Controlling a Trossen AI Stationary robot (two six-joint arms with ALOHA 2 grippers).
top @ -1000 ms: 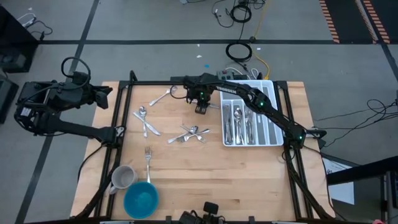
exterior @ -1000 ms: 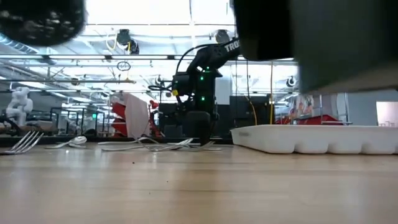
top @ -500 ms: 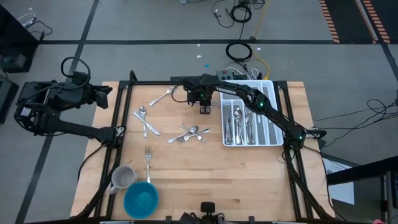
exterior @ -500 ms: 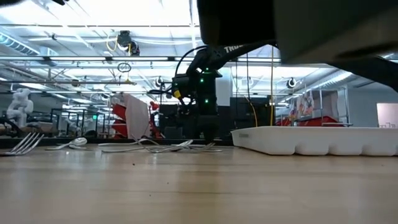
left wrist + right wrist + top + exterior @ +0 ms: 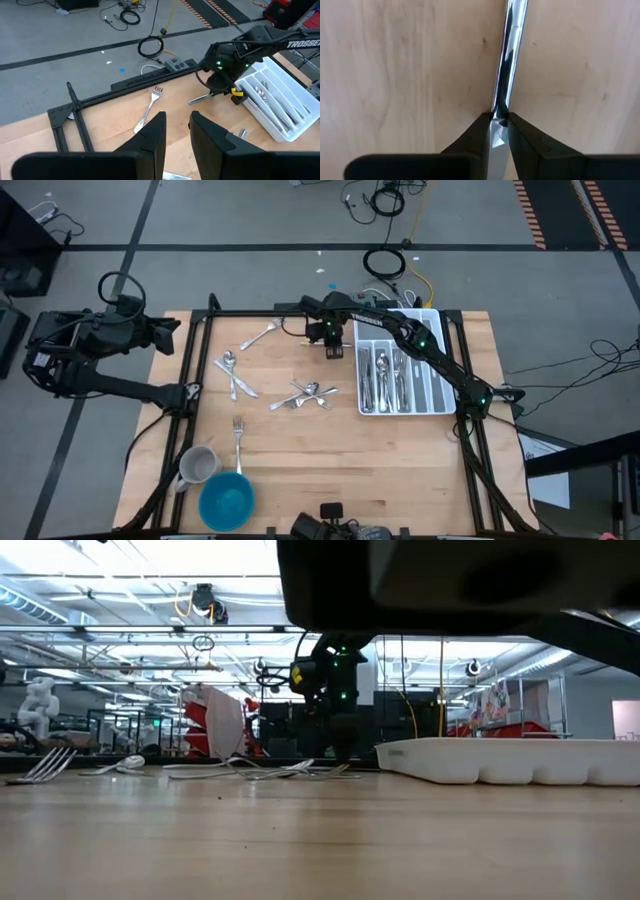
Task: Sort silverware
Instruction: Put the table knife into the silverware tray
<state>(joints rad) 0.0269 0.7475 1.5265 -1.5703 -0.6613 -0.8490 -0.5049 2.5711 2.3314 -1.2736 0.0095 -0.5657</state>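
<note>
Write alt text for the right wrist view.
The right gripper is shut on a shiny utensil handle, which runs straight ahead from between its two dark fingers. Below it is the light wooden table; the utensil's head is out of frame, so its type cannot be told.

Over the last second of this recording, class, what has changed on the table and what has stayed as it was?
The right hand, pinched on a slim shiny silver-coloured utensil, has closed its grip beside the white compartmented organiser tray, with the piece still in place. The left hand waits off the table's left edge, unmoved. The loose silver forks and spoons, grey metal mug and blue bowl stayed put.
</note>
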